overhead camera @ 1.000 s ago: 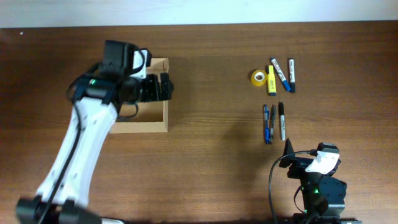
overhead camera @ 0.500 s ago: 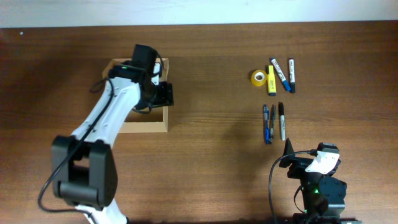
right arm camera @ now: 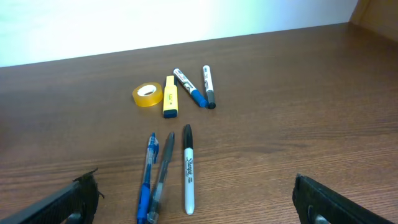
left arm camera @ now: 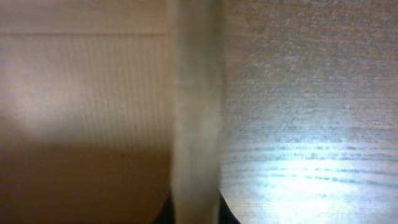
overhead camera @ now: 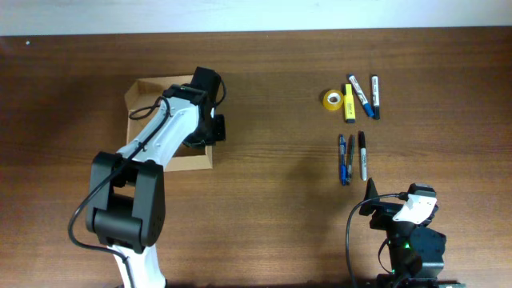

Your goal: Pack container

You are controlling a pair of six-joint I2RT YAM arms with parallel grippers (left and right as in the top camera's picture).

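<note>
Near one tape roll (overhead camera: 331, 98), one highlighter (overhead camera: 350, 106) and five pens (overhead camera: 362, 156), right gripper (right arm camera: 196, 193) gapes; left gripper (overhead camera: 211, 128) pinches one container (overhead camera: 152, 90)

Brown wooden counter (overhead camera: 272, 208): a yellow tape roll (overhead camera: 331, 98) just beside a yellow highlighter (overhead camera: 350, 106), then a blue marker (overhead camera: 359, 94) and a dark-capped marker (overhead camera: 374, 96). Nearer, a blue pen (overhead camera: 342, 158), grey pen (overhead camera: 350, 158) and black marker (overhead camera: 362, 154) lie parallel.

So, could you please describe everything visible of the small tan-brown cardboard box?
The small rectangular tan-brown cardboard box is plain, unmarked and open on top. It sits flat on the dark wooden table, left of centre. The white left arm crosses it and hides most of the inside, so any contents cannot be told. The left gripper is shut on its right wall.
</note>
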